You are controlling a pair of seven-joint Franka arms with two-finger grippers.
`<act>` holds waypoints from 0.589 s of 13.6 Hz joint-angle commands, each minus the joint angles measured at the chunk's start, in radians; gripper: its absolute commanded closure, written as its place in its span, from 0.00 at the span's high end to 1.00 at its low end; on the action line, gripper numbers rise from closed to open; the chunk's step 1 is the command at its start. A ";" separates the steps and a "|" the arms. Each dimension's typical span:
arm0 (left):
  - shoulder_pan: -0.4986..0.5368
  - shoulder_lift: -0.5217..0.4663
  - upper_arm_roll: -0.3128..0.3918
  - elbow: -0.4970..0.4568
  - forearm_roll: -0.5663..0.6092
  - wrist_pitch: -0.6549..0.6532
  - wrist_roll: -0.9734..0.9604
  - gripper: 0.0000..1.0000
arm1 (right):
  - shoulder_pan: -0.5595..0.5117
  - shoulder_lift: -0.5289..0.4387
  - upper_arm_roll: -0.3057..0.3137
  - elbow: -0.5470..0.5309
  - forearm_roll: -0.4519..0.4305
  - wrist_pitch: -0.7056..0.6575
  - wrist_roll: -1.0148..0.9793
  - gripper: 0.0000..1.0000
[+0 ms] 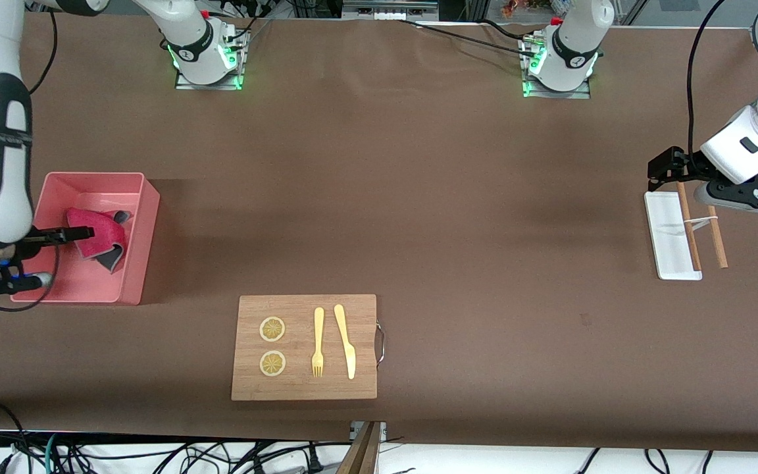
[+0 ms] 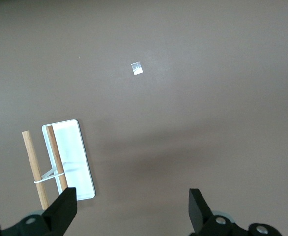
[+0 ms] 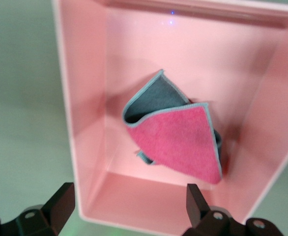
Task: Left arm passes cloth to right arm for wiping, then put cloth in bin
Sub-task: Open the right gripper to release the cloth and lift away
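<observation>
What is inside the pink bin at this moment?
The cloth lies crumpled in the bin, pink side up with grey backing showing. The open right gripper is above it. The floor under the cloth is covered.

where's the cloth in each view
Front view: the cloth lies crumpled in the bin at the right arm's end of the table.
Left wrist view: not in it.
Right wrist view: cloth mid-picture, in the bin.
Shared landmark: the bin.
</observation>
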 commanded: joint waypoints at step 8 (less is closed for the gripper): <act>0.002 -0.003 0.009 0.014 -0.014 -0.018 0.004 1.00 | -0.031 -0.326 0.176 -0.054 -0.080 -0.088 0.237 1.00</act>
